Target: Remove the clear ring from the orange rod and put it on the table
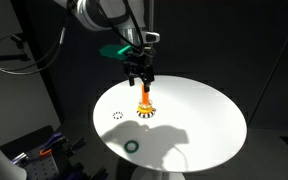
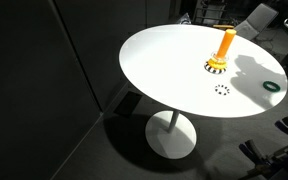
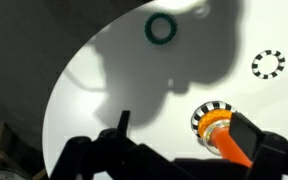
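Wrist view: gripper point(image 3: 184, 130) fingers spread open above the orange rod point(image 3: 230, 136), black-and-white ring point(image 3: 268, 64) on table point(image 3: 82, 85).

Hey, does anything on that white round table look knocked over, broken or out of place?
Nothing stands out. The bright-orange rod stands upright, and the solid green ring and speckled black-and-white ring lie flat on the white round table.

Orange rod point(image 1: 145, 97), green ring point(image 1: 132, 146), white table point(image 1: 204, 120).
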You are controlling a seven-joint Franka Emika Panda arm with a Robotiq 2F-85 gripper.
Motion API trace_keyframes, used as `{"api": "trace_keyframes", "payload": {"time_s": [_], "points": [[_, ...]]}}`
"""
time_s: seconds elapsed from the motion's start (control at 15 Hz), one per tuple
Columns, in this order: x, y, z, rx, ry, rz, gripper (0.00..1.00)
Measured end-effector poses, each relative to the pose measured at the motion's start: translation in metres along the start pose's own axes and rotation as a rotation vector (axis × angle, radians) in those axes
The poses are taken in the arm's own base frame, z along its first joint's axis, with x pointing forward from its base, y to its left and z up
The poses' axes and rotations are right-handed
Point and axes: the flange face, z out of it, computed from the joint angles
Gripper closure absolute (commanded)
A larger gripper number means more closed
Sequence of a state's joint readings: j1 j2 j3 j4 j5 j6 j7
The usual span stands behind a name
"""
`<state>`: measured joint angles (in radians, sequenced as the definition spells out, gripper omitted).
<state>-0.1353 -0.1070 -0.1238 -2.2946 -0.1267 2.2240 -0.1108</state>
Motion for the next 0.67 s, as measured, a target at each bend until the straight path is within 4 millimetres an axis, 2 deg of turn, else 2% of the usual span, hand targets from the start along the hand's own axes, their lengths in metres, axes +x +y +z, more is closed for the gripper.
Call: {"api": "trace_keyframes", "payload": {"time_s": [0.4, 0.67], "points": [[0.010, -0.007, 0.018, 0.091, 0.063, 0.013, 0.00], [0.011, -0.007, 0.020, 0.092, 0.060, 0.013, 0.00]]}}
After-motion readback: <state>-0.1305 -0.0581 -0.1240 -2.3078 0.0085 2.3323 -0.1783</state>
